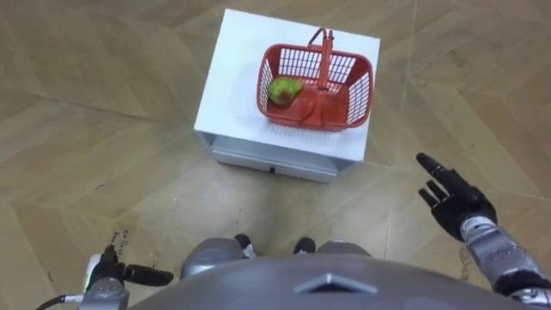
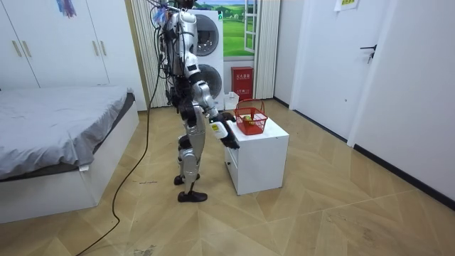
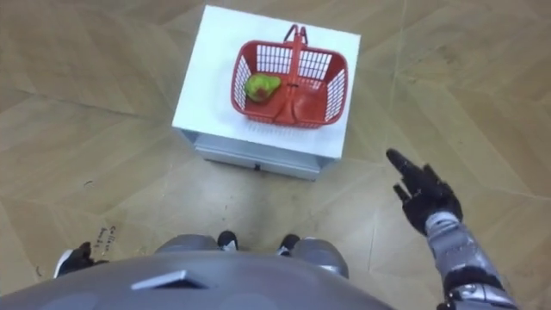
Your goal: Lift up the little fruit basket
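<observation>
I stood at the near side of the white worktop (image 1: 231, 77). The red fruit basket (image 1: 358, 93) sat on its right part, handle upright, with a green fruit (image 1: 284, 89) inside at the left. My right hand (image 1: 452, 205) hung near right, well apart from the basket, fingers straight and spread, empty. My left hand (image 1: 129, 275) was low at near left; its fingers were open.

The fruit basket (image 1: 360, 95), fruit (image 1: 283, 89) in its left half, sits on the cabinet (image 1: 232, 95) before the robot.
</observation>
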